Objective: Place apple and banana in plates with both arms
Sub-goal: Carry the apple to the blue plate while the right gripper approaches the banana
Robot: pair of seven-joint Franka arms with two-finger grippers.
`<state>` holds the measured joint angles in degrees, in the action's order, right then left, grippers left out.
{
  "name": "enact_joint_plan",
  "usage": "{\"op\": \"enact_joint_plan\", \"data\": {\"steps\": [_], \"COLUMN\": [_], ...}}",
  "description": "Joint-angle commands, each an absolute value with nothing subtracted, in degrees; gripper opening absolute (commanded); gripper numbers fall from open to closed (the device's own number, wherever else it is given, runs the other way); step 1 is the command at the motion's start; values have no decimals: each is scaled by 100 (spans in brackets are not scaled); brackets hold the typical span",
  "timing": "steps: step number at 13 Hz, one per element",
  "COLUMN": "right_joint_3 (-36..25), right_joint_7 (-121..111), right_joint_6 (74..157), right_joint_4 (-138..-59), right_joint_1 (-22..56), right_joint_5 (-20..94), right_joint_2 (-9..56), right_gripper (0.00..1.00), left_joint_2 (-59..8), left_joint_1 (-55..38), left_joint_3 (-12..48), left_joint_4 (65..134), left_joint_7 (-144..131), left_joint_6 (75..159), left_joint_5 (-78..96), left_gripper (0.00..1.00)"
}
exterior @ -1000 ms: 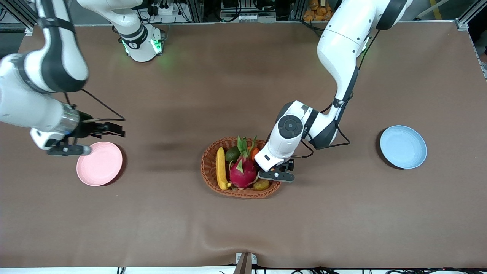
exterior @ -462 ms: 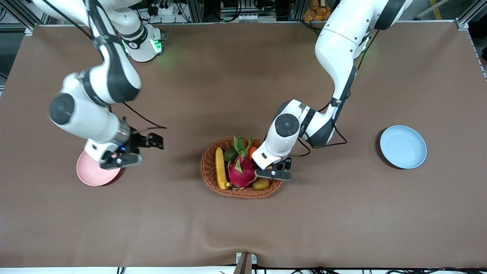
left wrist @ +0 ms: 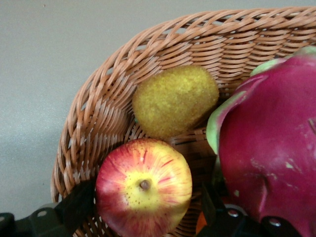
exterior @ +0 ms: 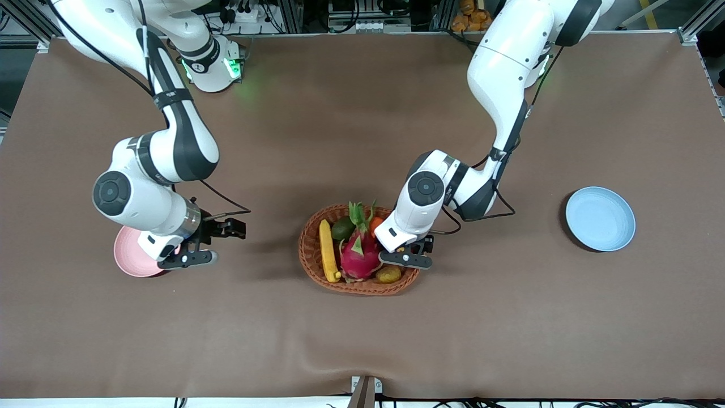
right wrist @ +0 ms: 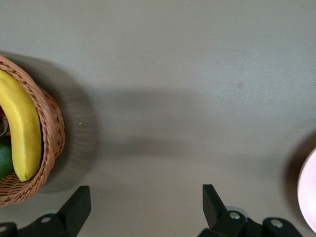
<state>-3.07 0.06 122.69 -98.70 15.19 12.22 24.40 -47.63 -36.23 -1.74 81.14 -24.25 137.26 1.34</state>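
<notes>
**A:** Starting with the biggest: brown table [exterior: 510,317], bearing everything else.

**B:** Then the 2 arms?

**A:** Yes. Right arm [exterior: 170,147], bent down over its own end of the table. Right gripper [exterior: 241,228] hovering over bare cloth between the pink plate and the basket, fingers spread wide, holding nothing.

**B:** And the left arm [exterior: 504,62]?

**A:** Reaching down into the basket at the end toward its own base. Left gripper [left wrist: 145,210] low inside, fingers spread wide on either side of the apple, just beside its skin.

**B:** Next by size?

**A:** Woven oval basket [exterior: 308,249], near mid-table. Then 2 plates: pink plate [exterior: 127,255] partly under the right wrist, blue plate [exterior: 600,219] toward the left arm's end, well apart from the basket.

**B:** Inside the basket?

**A:** Magenta dragon fruit [exterior: 359,260] in the middle. Yellow banana [exterior: 327,249] lying along the rim at the right arm's end, dark tip farther from the front camera. Red-and-yellow apple [left wrist: 143,185] resting on the wicker, stem up, beside the dragon fruit and just beside a yellow-brown fruit [exterior: 388,275]; hidden under the left wrist in the front view.

**B:** Smallest?

**A:** Green fruit [exterior: 342,229] and orange fruit [exterior: 376,224], tucked at the rim farther from the front camera.
</notes>
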Motion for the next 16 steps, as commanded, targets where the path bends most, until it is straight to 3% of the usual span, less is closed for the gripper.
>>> {"op": "enact_joint_plan", "data": {"steps": [1, 3, 4, 5, 11, 13, 16], "right_joint_3": [-255, -255, -255, -255, -237, -237, -255], "right_joint_7": [-53, -53, -53, -53, 18, 18, 1146], "right_joint_6": [12199, 12208, 12217, 12217, 12663, 13181, 13263], "right_joint_4": [-9817, -9809, -9809, -9809, -9580, -9423, -8756], "right_joint_1": [1424, 1415, 1415, 1415, 1800, 2134, 2617], "right_joint_5": [1213, 1213, 1213, 1213, 1283, 1275, 1204], "right_joint_2": [2391, 2391, 2391, 2399, 2583, 2803, 3338], "right_gripper": [100, 100, 100, 100, 100, 100, 100], "left_joint_2": [-4922, -4817, -4721, -4624, -3483, -3131, -2673], "left_joint_1": [-3639, -3639, -3621, -3621, -3464, -3218, -2656], "left_joint_3": [-211, -220, -211, -220, -255, -246, -237], "left_joint_4": [8007, 7989, 7989, 7989, 8006, 8024, 8173], "left_joint_7": [-2382, -2399, -2399, -2408, -2417, -2373, -1726], "left_joint_6": [13799, 13764, 13694, 13589, 12289, 11815, 11234], "left_joint_5": [35, 9, 17, 26, 9, -9, 0], "left_gripper": [78, 34, 24, 19, 13, 12, 11]}}
